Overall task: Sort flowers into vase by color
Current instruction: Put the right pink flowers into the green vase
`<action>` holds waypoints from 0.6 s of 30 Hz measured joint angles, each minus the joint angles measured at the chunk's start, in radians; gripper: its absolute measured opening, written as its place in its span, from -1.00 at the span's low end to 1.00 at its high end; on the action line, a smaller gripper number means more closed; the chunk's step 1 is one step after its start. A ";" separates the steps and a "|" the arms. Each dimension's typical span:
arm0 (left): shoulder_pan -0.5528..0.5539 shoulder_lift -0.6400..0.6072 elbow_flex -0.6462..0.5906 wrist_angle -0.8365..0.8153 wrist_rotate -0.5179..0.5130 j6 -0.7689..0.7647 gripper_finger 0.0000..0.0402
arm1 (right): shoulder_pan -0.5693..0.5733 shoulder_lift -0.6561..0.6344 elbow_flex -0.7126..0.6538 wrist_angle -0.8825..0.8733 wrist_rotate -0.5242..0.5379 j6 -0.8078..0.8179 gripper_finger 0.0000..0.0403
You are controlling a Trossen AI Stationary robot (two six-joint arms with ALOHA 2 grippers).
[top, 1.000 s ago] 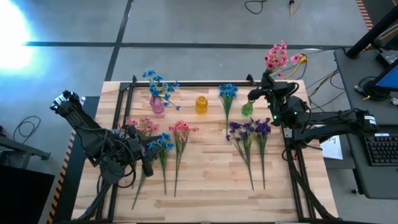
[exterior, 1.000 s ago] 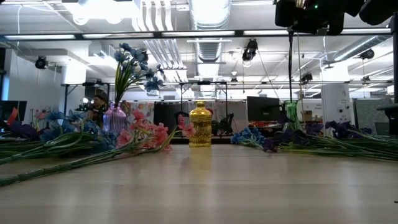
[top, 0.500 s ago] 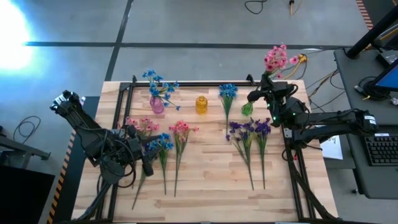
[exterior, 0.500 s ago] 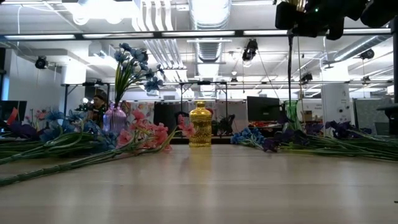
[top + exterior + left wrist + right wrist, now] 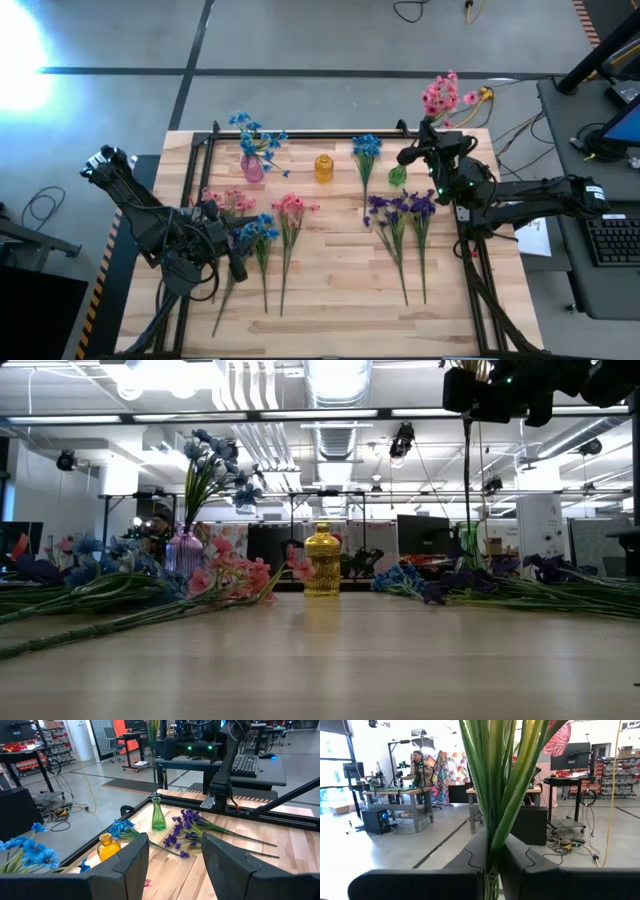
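My right gripper (image 5: 418,152) is raised at the table's far right and shut on a pink flower (image 5: 442,95). Its blossoms stand above the fingers. Its green stem (image 5: 467,480) runs straight down to the green vase (image 5: 398,175); whether the end is inside, I cannot tell. My left gripper (image 5: 232,250) hovers open and empty over the flowers lying at the near left. Blue flowers (image 5: 258,140) stand in a pink vase (image 5: 252,168). Pink flowers (image 5: 290,210), blue flowers (image 5: 262,232) and purple flowers (image 5: 402,210) lie flat on the wood. My right gripper pinches the pink flower's bundle of green stems (image 5: 492,837) between its two fingers (image 5: 470,857), below the blossoms. The fingers reach about level from the table's right side and lie across the stems. The flower stands upright, lifted clear of the table.
A yellow vase (image 5: 323,168) stands between the pink and green vases along the far edge, and one blue flower (image 5: 366,150) lies beside it. A black frame (image 5: 300,133) borders the wooden top. A desk with a keyboard (image 5: 612,240) stands to the right.
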 joint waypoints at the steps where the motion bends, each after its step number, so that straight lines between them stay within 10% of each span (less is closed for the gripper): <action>1: 0.000 0.000 0.000 0.000 0.000 0.000 -0.16 | 0.000 0.000 -0.003 0.000 0.000 0.000 -0.89; 18: 0.000 0.000 0.000 0.000 0.000 0.000 -0.16 | 0.000 0.000 -0.025 -0.001 0.003 0.003 -0.89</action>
